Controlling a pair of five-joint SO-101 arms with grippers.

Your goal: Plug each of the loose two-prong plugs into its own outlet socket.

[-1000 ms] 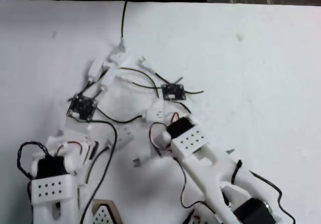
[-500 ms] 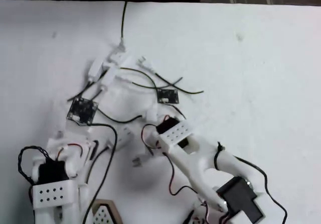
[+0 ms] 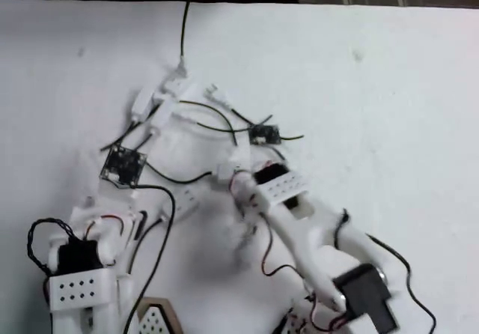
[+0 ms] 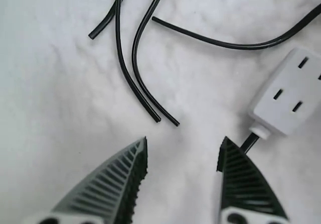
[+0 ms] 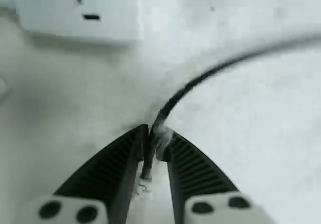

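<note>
The right gripper is clamped on a small whitish two-prong plug. A black cord curves away from the plug over the white table. The prongs are too blurred to make out. Near the plug lies a white outlet socket showing two dark slots. The left gripper hangs with its jaws spread above the table, just beside a second outlet block bearing plain dark slots, and near loose black cord ends.
</note>
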